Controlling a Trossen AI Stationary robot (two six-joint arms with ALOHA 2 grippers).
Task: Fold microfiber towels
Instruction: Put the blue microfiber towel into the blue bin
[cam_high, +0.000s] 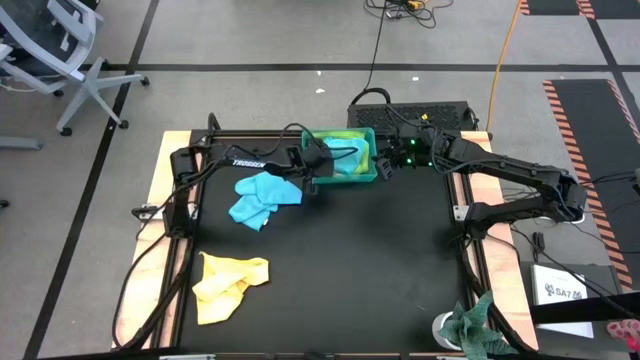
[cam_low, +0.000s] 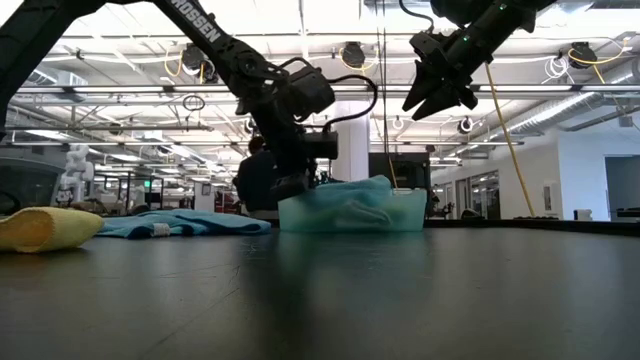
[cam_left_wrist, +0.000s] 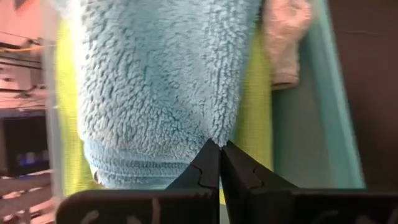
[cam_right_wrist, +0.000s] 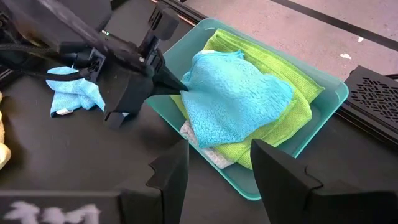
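I see fluffy turquoise towel (cam_right_wrist: 233, 102) on top of pile in teal tray (cam_right_wrist: 323, 109) at far edge of table — lime green towel (cam_right_wrist: 273, 65) under it, pale grey one (cam_right_wrist: 208, 154) peeking from bottom. My left gripper (cam_left_wrist: 219, 149) has fingers pressed together, pinching turquoise towel's edge. My right gripper (cam_right_wrist: 214, 165) hangs above tray, fingers spread, holding nothing. Light blue towel (cam_high: 262, 198) lies crumpled on mat left of tray; yellow towel (cam_high: 228, 285) nearer front. Most of grey towel hidden — can't make out its shape.
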